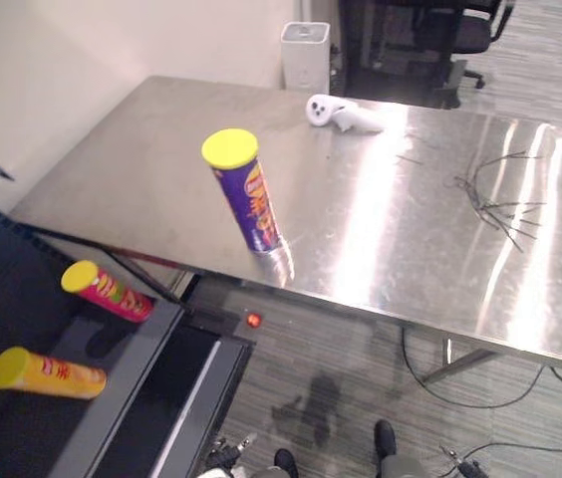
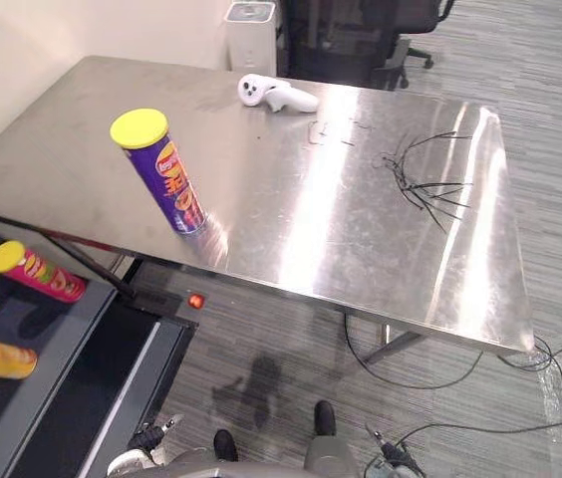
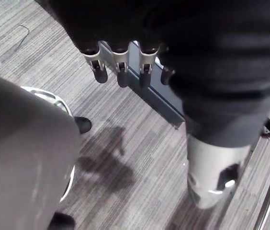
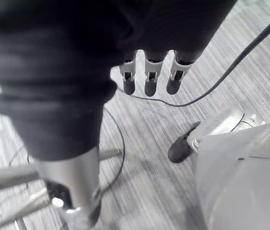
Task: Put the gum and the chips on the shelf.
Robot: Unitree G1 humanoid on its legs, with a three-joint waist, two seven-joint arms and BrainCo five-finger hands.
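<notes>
Chips (image 1: pixel 246 199) on table (image 1: pixel 411 229) — wrist views: left robot hand (image 3: pixel 121 67), right robot hand (image 4: pixel 149 76) slack.

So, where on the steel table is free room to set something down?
The widest bare patch of the table lies between the purple can and the dark strands. Left of the can is bare too. A white controller sits at the far edge. The shelf is tighter: pink can and yellow can.
</notes>
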